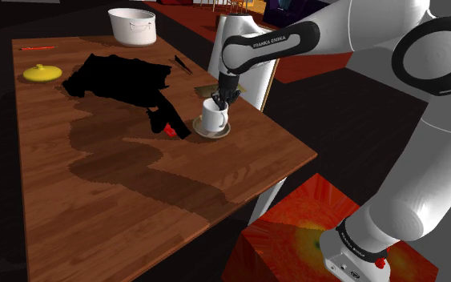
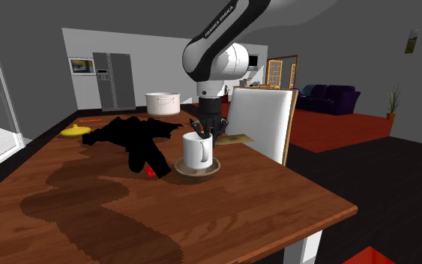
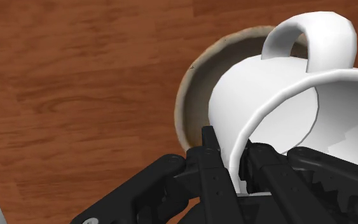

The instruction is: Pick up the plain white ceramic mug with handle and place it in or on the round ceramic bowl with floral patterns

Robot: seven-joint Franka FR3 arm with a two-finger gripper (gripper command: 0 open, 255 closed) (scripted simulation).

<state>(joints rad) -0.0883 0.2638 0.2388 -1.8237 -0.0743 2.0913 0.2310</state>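
Black end effector (image 1: 223,101) hung straight down from the white arm over the far side of the desk (image 1: 95,192), and it was clamped on the rim of the white mug (image 1: 213,118). In the wrist view one finger (image 3: 210,149) pressed the outside of the mug wall and the other sat inside the cup, with the wall pinched between them. The mug stood upright in a shallow round bowl (image 1: 199,128) with a dark inside and a paler rim. Its handle was on the side away from the fingers. Just beside the bowl, toward the shoulder view's left, lay a small red thing (image 1: 169,130) at the edge of a jagged black patch (image 1: 119,78) on the wood. Farther back on the desk stood a white pot with handles (image 1: 132,26), and a yellow lid (image 1: 42,73) lay near the far left edge, well apart from the bowl. A white chair (image 2: 260,120) stood against the desk just behind the arm. The red and yellow stand (image 1: 295,232) showed at the shoulder view's lower right.
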